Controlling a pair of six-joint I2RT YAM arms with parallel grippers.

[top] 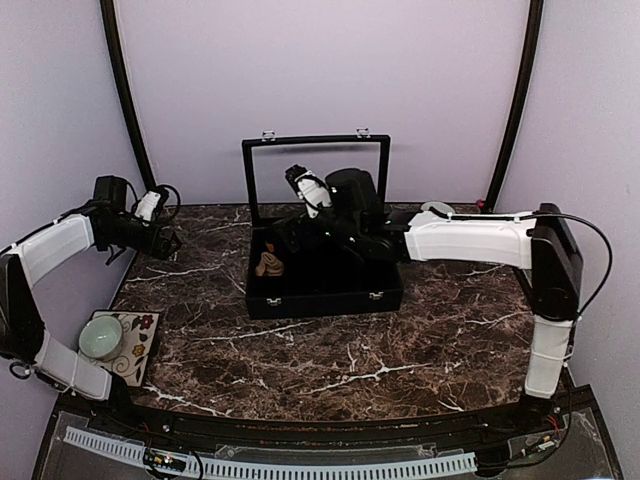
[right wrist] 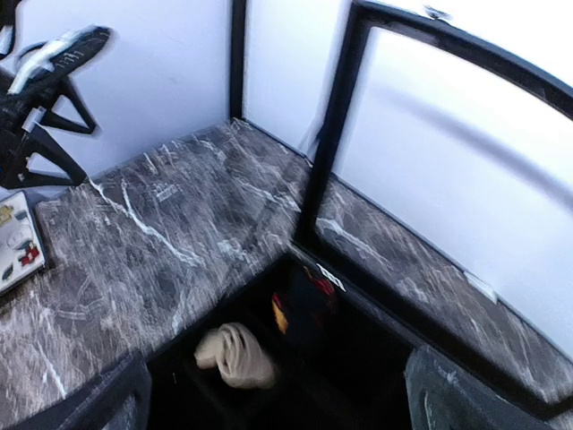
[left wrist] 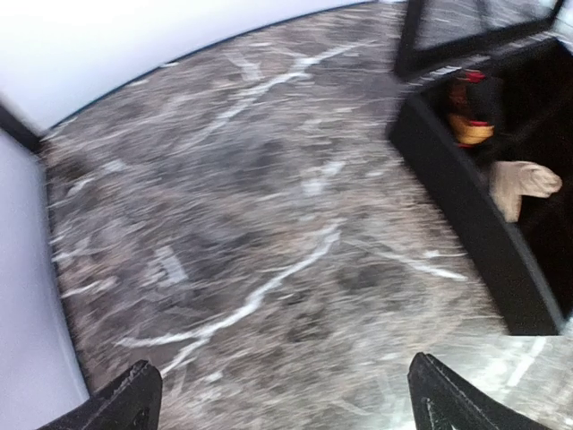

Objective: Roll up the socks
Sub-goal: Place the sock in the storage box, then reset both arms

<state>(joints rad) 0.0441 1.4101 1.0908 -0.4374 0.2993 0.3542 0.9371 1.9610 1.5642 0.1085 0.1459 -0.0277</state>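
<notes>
1. Two socks: one tan sock (right wrist: 235, 355), bunched into a bundle, and one argyle sock (right wrist: 303, 309), black with red and yellow.
2. Both lie inside the one black box (top: 325, 300), at its left end. The argyle sock lies just beside the tan one, on the side nearer the upright lid (top: 316, 145). Whether they touch, I cannot tell.
3. One pale bowl (top: 100, 337) sits on one patterned mat (top: 137, 350) at the near left corner of the surface (top: 400, 350).
4. Two arms. The right arm rises from its base at the right, and its white forearm stretches left over the box. Its wrist is over the box, right of the socks.
5. The right fingers (right wrist: 116, 399) are spread wide over the box's inside, with nothing between them.
6. The left arm bends out at the left edge. The left fingers (left wrist: 125, 403) hang over bare marble left of the box, spread wide and holding nothing.
</notes>
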